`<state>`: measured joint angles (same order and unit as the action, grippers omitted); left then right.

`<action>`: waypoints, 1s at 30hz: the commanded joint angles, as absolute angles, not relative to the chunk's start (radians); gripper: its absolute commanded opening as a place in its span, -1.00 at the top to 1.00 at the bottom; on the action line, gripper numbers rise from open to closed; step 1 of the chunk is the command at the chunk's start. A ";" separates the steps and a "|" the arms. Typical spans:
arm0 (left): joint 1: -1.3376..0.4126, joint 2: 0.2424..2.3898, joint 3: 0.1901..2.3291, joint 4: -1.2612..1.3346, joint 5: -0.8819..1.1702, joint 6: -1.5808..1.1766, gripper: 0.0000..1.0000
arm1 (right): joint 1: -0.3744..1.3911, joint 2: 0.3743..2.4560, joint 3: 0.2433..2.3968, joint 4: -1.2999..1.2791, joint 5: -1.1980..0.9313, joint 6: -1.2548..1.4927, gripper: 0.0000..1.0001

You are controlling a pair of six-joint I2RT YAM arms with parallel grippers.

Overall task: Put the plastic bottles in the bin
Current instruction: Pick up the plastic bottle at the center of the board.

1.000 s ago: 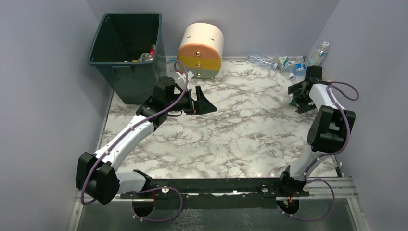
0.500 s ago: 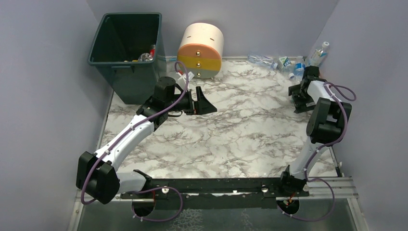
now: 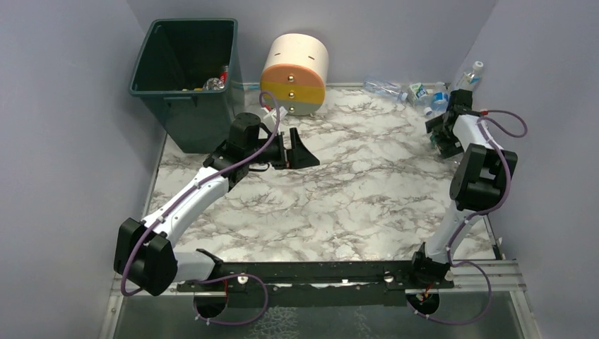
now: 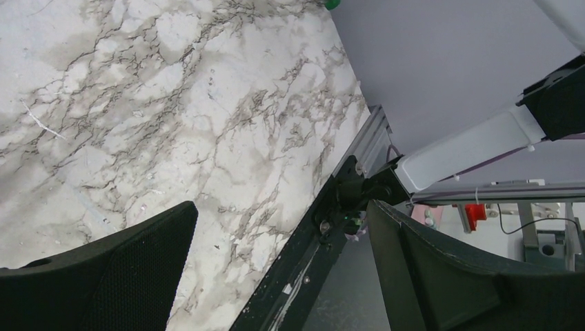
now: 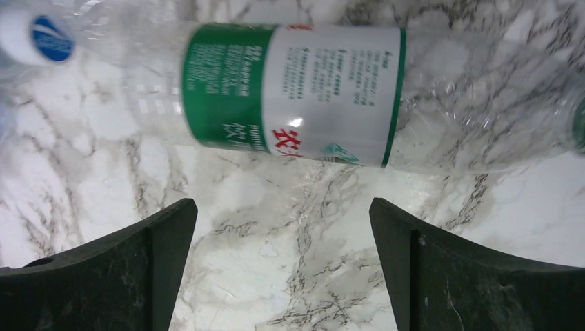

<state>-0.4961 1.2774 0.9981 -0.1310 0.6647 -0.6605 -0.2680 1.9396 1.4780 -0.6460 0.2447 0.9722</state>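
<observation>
The dark green bin [image 3: 182, 92] stands at the back left, with a few plastic bottles [image 3: 215, 82] lying in it. More clear plastic bottles [image 3: 415, 92] lie at the back right, and one [image 3: 469, 75] leans on the right wall. My right gripper [image 3: 439, 134] points down there. In the right wrist view it [image 5: 283, 214] is open, and a clear bottle with a green and white label [image 5: 296, 93] lies crosswise just beyond its fingertips. A blue and white cap [image 5: 36, 38] shows at top left. My left gripper [image 3: 300, 148] [image 4: 283, 214] hovers open and holds nothing, right of the bin.
A round cream, yellow and grey drawer unit [image 3: 297, 70] stands upright between the bin and the bottles. Purple walls close in the left, back and right. A black rail [image 3: 318, 272] [image 4: 324, 234] runs along the near edge.
The right arm has kept its gripper in about the same place, close to the bottles by the wall. The left arm has barely shifted.
</observation>
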 commanded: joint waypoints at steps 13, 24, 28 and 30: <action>-0.535 1.300 0.983 -0.087 0.642 -0.658 -0.99 | -0.259 1.956 1.636 -0.528 0.319 0.423 -0.89; -0.535 1.280 0.913 0.063 0.688 -0.730 -0.99 | -0.222 1.797 1.239 -0.012 0.421 0.146 -0.96; -0.535 1.258 0.915 0.075 0.698 -0.732 -0.99 | -0.223 1.804 1.260 -0.019 0.425 0.055 -0.96; -0.535 1.250 0.920 0.073 0.701 -0.730 -0.99 | -0.225 1.805 1.250 -0.025 0.419 0.046 -0.96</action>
<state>-0.5312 1.2987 0.9134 0.0105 0.6662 -0.7200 -0.2176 1.8259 1.2537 -0.0959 0.3820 0.1463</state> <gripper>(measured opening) 0.992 0.980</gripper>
